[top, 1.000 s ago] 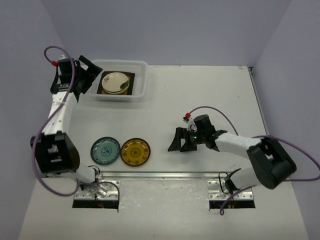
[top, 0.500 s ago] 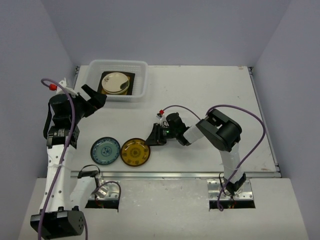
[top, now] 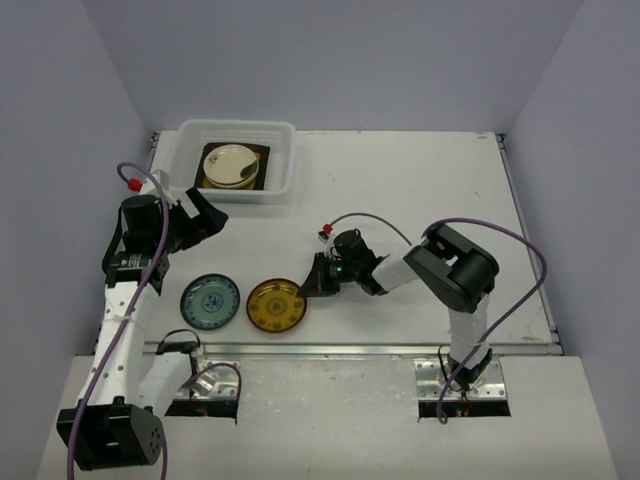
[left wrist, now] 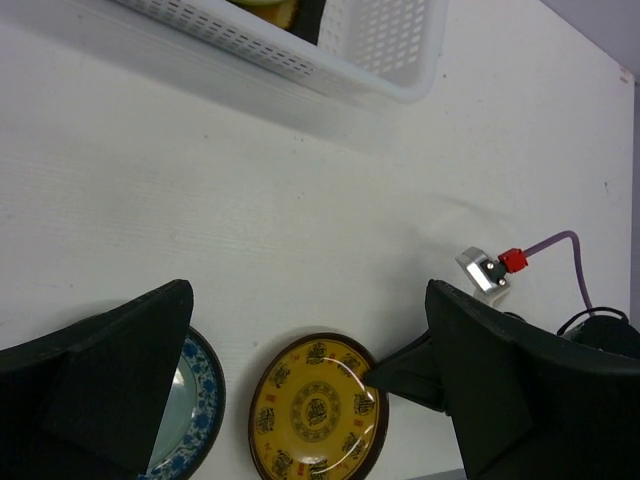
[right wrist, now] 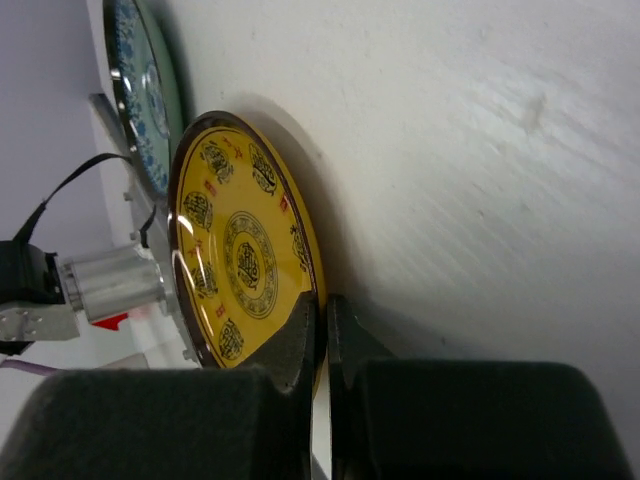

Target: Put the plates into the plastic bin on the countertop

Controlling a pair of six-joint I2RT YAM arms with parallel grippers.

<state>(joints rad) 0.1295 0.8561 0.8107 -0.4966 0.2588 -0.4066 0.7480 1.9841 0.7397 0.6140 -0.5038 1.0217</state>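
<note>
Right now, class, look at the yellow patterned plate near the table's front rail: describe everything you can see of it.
The yellow plate is round and glossy like glazed ceramic: amber-yellow, dark brown rim, a ring of dark emblems around a central medallion. It lies face up on the white countertop near the metal rail, just right of the blue plate, not touching it. The right gripper is shut on its right rim, one finger on each face.

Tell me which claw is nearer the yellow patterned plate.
Right. The right claw is shut on the rim of the yellow plate; the left claw hangs open, apart from it, nearer the bin.
</note>
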